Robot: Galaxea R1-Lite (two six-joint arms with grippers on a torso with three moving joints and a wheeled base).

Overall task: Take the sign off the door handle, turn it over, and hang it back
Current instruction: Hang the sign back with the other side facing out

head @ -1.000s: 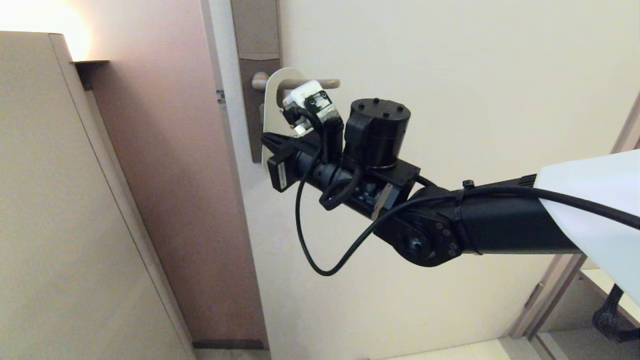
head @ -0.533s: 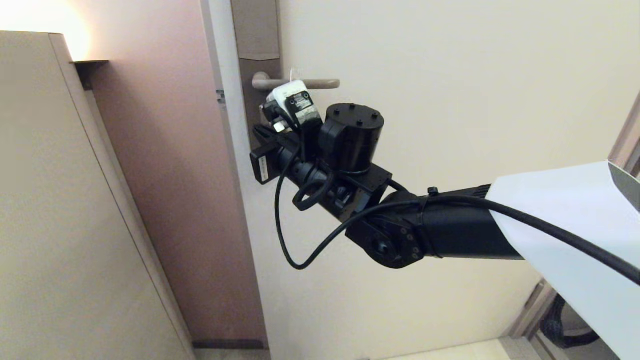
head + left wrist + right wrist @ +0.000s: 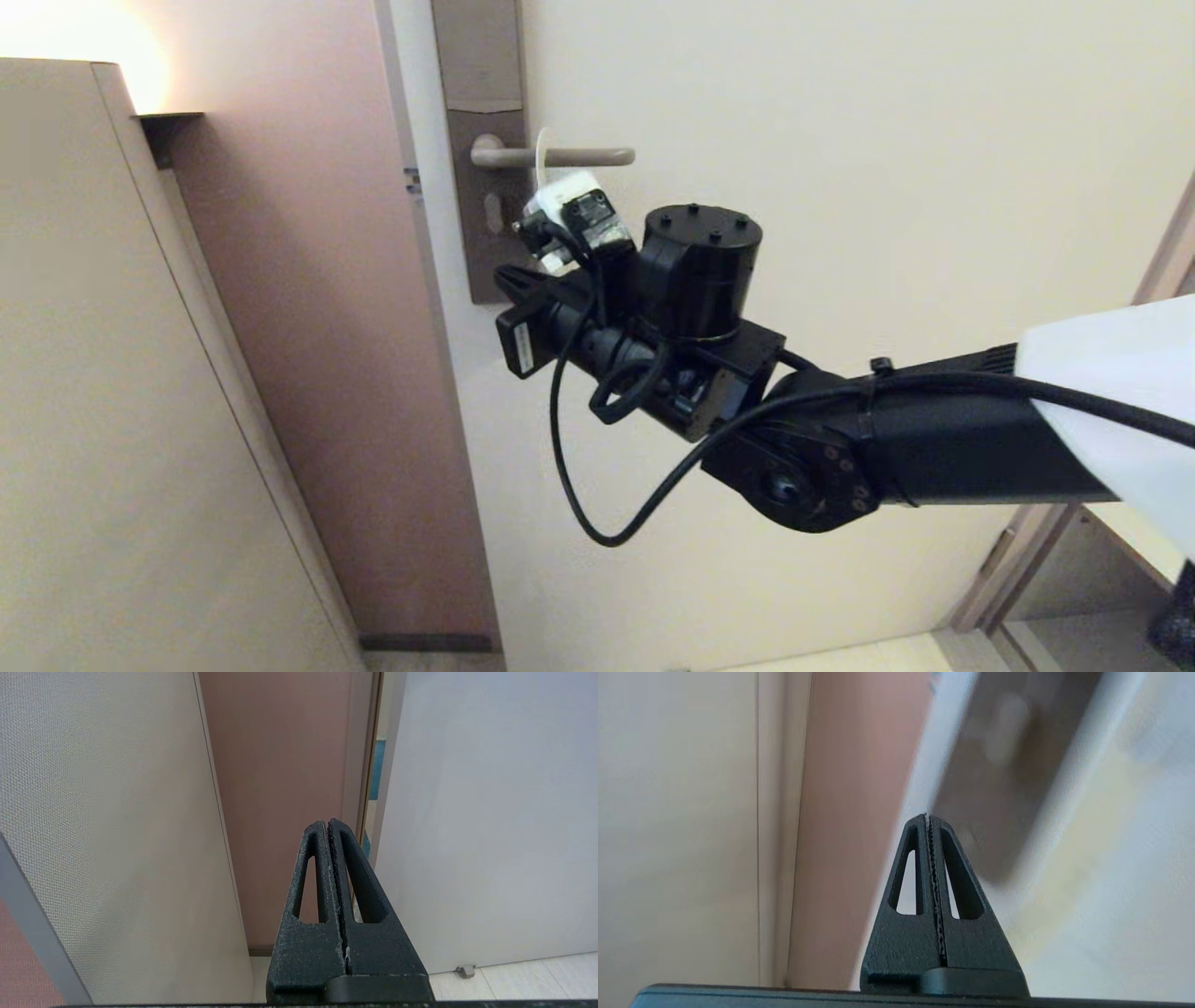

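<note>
The door (image 3: 840,187) fills most of the head view, and the right arm (image 3: 934,439) reaches across it toward its left edge. There the tall lock plate (image 3: 471,233) carries the door handle (image 3: 588,156), a level lever pointing away from that edge.

The sign (image 3: 541,149) shows only as a thin white sliver, edge-on, crossing the lever near its root. Its lower part is hidden behind the wrist camera, so I cannot tell which face is out or whether it hangs free.

The right end effector (image 3: 504,273) sits below the lever, in front of the lower end of the plate. Its fingers are pressed together with nothing between them, as the right wrist view confirms. The left end effector (image 3: 329,823) is parked low by the wall, also closed and empty.

The step in hand looks like nudging the card as it hangs on the lever. To do it well, the right fingers should stay shut and push the card's flat lower half squarely, not its edge.
</note>
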